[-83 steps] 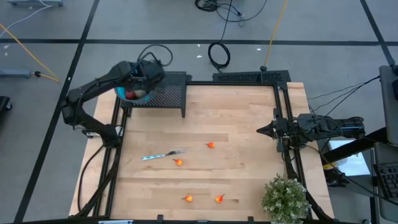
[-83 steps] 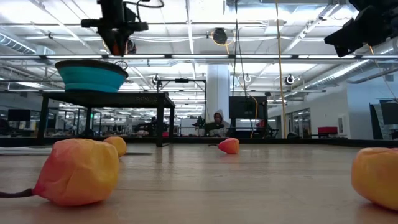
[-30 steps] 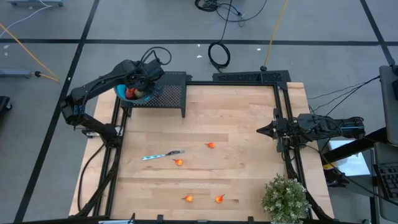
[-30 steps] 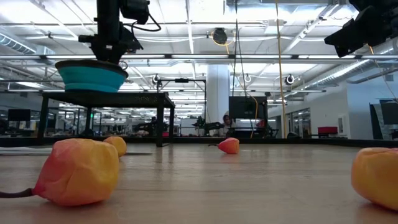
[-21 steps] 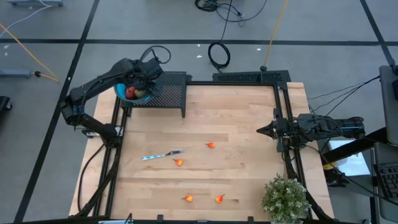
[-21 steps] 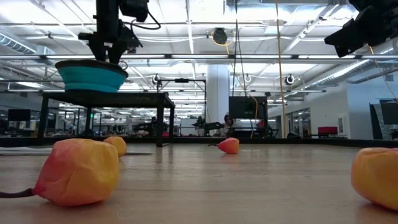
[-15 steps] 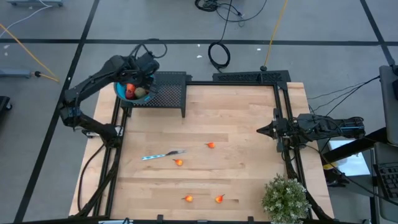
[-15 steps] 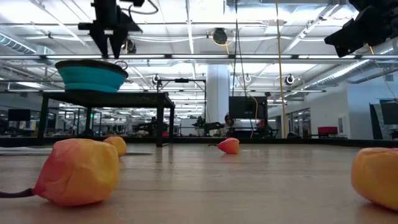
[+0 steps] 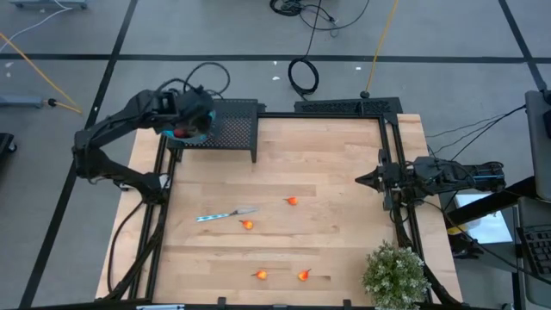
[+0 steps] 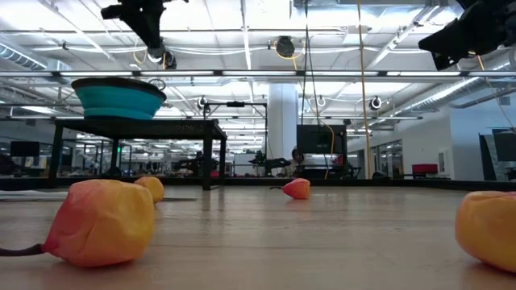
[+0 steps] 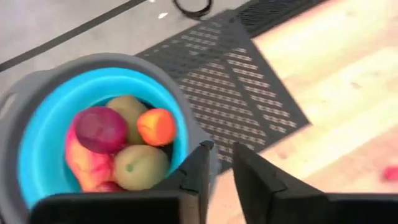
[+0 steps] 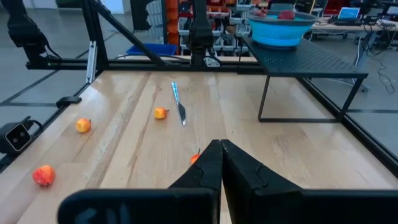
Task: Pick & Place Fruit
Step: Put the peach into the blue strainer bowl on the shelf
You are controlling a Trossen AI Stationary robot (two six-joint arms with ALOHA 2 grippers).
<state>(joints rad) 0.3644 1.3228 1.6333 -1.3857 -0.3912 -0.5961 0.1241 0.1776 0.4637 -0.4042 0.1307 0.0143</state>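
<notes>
Blue bowl (image 11: 37, 124) holds fruit (image 11: 118, 146); left gripper (image 11: 217, 163) above its rim.

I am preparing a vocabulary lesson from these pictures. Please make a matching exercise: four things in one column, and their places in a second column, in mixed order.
Column one:
1. blue bowl
2. knife
3. green plant
4. right gripper

Column two:
A. lying on the wooden table, near the middle
B. at the table's right edge, fingers shut, holding nothing
C. on the black mesh stand, with fruit inside
D. at the near right corner of the table

Pairs: 1-C, 2-A, 3-D, 4-B
</notes>
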